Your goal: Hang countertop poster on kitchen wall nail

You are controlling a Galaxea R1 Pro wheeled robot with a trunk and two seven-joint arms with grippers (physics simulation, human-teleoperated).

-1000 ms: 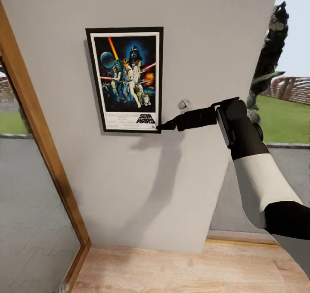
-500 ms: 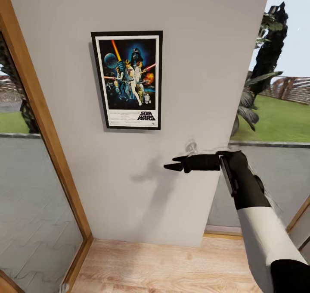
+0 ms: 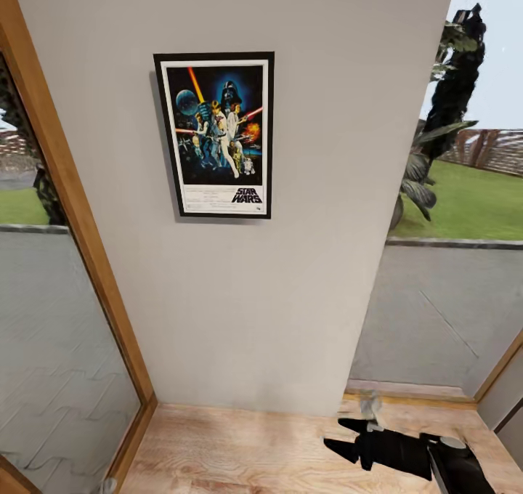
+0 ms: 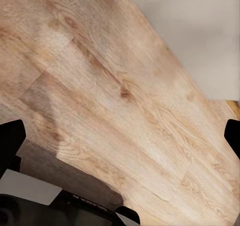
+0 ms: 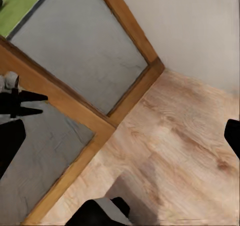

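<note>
The right arm has dropped right away from the poster (image 3: 215,135) — a second ago its fingers were at the frame's lower right corner, half a second ago they hung below it against the wall, and now the right gripper (image 3: 347,438) sits low over the floor, well below and to the right of the poster. The poster itself has not budged since the arm let go.

Working from the left of the poster: there's a slanting wooden window frame (image 3: 69,196) with glass, grey paving and a strip of grass beyond it. Then the grey wall (image 3: 305,261), and on it the poster, hanging upright and flat, black frame square to the wall, the logo at its foot, nothing touching it. Its hanging point cannot be made out behind the frame.

Right of the poster, past the wall's edge, a second window shows a dark leafy plant (image 3: 443,116) and green lawn outside. Below the poster runs the pale wood floor (image 3: 240,450), and there the right gripper points back toward the poster's side, its two dark fingers spread apart with nothing between them.

In the right wrist view the fingers stand wide at opposite edges over floor, wall corner and window frame (image 5: 117,109).

In the left wrist view the left gripper (image 4: 122,136) hangs over bare floorboards (image 4: 125,101), its fingers likewise wide apart and holding nothing.
</note>
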